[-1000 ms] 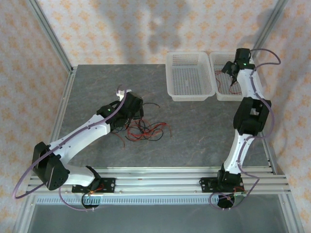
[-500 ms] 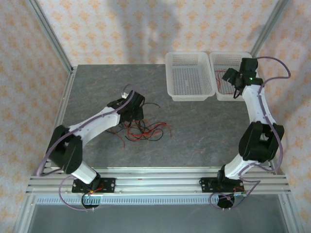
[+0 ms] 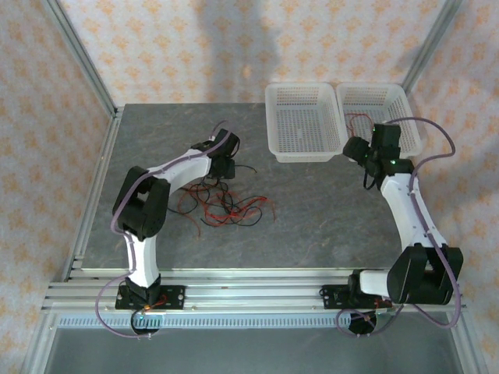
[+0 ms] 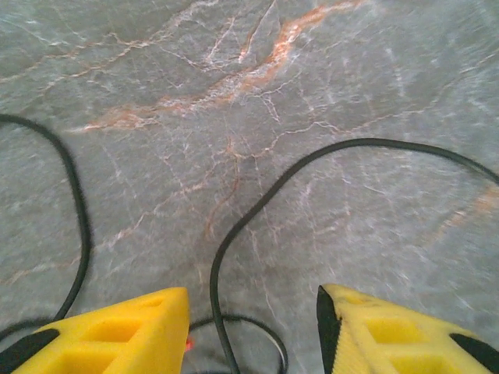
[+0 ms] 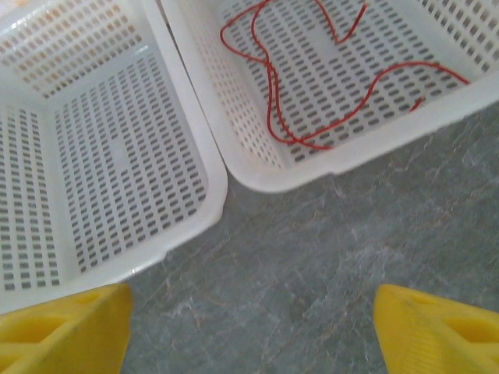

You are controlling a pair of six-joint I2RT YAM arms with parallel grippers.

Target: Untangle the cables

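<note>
Grey table (image 5: 312, 249) open beside basket rims (image 5: 327, 167), right gripper (image 5: 249, 315) spread above; left gripper (image 4: 251, 312) spread astride black wire (image 4: 272, 192).

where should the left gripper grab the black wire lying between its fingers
Take the black wire on its straight run ahead of the left gripper, coming down from above. There it lies flat on the table, clear of the other black wire, and runs between the fingers, so they would close across it.

grey marbled table (image 3: 327, 210): tangled cables (image 3: 230, 209), white basket (image 3: 304, 125), second basket (image 3: 394, 101) beside.
</note>
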